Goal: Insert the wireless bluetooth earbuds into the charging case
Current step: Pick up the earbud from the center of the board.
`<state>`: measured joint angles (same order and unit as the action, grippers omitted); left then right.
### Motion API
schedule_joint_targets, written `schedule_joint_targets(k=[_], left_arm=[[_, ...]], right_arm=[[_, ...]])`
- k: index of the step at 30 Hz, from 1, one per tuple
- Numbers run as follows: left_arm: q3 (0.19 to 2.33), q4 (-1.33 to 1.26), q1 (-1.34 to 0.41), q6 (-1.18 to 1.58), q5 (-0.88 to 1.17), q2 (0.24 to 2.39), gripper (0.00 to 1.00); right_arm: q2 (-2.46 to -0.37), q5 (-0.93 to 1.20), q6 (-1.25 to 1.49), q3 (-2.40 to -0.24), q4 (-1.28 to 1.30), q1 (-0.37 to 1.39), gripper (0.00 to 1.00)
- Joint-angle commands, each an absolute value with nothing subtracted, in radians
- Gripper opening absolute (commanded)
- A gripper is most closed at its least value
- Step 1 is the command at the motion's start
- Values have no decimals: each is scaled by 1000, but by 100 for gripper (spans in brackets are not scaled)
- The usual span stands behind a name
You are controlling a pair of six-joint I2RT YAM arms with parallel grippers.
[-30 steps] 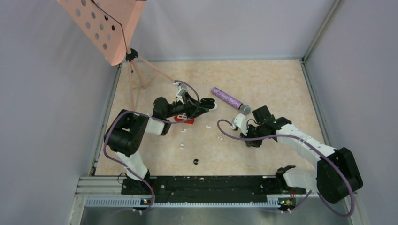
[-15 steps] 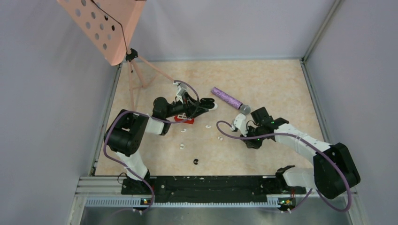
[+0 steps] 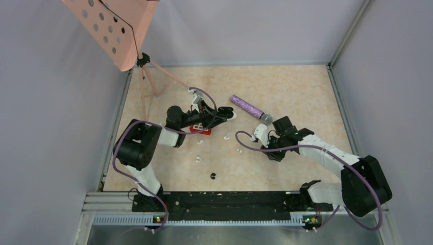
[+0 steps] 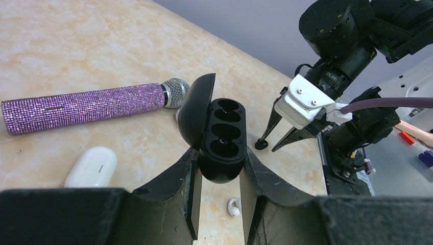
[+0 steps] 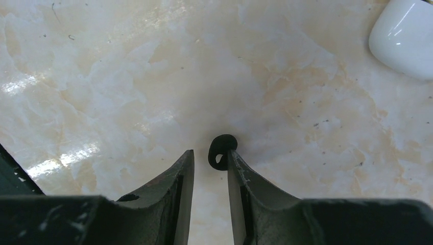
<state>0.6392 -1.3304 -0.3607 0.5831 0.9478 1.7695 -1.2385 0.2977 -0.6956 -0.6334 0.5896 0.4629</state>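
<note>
My left gripper (image 4: 220, 159) is shut on the black charging case (image 4: 220, 138), held lid-open above the table with both wells empty. In the top view this gripper (image 3: 220, 118) is near the centre. My right gripper (image 5: 210, 153) is open with its tips at the table, and a black earbud (image 5: 222, 151) lies against its right fingertip. The left wrist view shows that earbud (image 4: 261, 144) under the right gripper (image 4: 275, 133). White earbuds (image 3: 226, 138) (image 3: 239, 150) (image 3: 198, 160) and another black earbud (image 3: 213, 176) lie loose. One white earbud (image 4: 234, 206) lies below the case.
A purple microphone (image 3: 248, 108) lies behind the grippers and shows in the left wrist view (image 4: 81, 108). A white oval case lies nearby (image 4: 92, 166) (image 5: 406, 38). A pink music stand (image 3: 117, 30) stands at the back left. A red object (image 3: 196, 129) lies under the left arm.
The right arm shifted slightly left and lower toward the table in the first half second, then held. The left arm with the case has not moved.
</note>
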Motion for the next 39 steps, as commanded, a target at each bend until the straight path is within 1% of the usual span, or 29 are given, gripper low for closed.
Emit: schedule_joint_targets(k=[1, 5, 9, 12, 18, 21, 27, 33, 39], left_arm=[[652, -1355, -355, 596, 940, 1747, 0], [656, -1348, -355, 598, 940, 1746, 0], [657, -1340, -355, 598, 942, 1745, 0], [659, -1338, -353, 598, 942, 1746, 0], [656, -1336, -349, 601, 937, 1744, 0], [656, -1336, -345, 601, 937, 1746, 0], [658, -1338, -345, 604, 937, 1745, 0], [658, -1333, -343, 604, 937, 1744, 0], [659, -1328, -342, 603, 937, 1744, 0]], right_arm=[[-1240, 265, -681, -628, 532, 479, 30], [-1245, 249, -678, -629, 520, 479, 27], [-1240, 236, -681, -633, 520, 479, 20], [-1230, 235, -683, -634, 524, 479, 17], [-1132, 282, -695, -628, 565, 480, 19], [-1120, 311, -720, -632, 612, 480, 19], [-1143, 337, -746, -602, 619, 480, 15], [-1172, 322, -764, -596, 594, 480, 16], [-1184, 299, -775, -581, 558, 481, 25]])
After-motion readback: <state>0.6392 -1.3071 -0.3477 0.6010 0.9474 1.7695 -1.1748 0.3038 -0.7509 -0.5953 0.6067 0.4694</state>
